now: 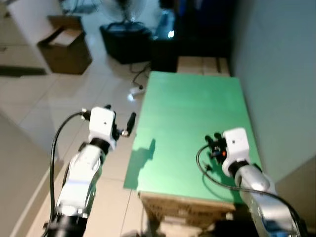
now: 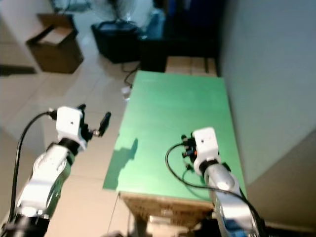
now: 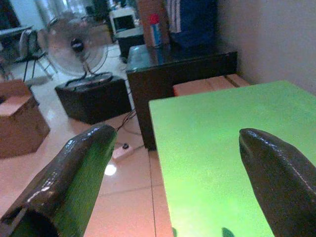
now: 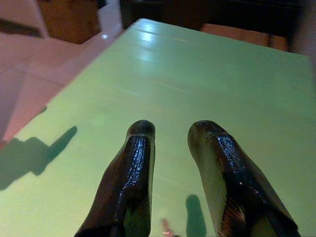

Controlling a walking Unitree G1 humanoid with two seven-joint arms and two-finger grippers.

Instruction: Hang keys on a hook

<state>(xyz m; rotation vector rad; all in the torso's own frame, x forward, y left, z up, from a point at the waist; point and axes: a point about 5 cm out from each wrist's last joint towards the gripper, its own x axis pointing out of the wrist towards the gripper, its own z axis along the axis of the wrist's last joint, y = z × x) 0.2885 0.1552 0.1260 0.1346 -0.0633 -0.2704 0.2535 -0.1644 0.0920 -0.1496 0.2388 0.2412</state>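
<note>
Keys: position and long axis cannot be told from these views; neither end effector carries them.

Right end effector (image 4: 170, 131): released, fingers only narrowly apart, gripping nothing, hovering over the near part of the green bench (image 1: 187, 108), shadow cast on its top.

Left end effector (image 3: 175, 136): released, fingers spread wide, holding nothing, raised over the tiled floor (image 1: 59, 98) just off the bench's left edge.

Power strip (image 1: 136, 90): on the floor by the bench's far left corner.

Dark cabinet (image 3: 182, 64): beyond the bench's far end.

Cardboard box (image 1: 64, 47): open, far left.

Standing fan (image 3: 74, 44): behind, on a black case.
</note>
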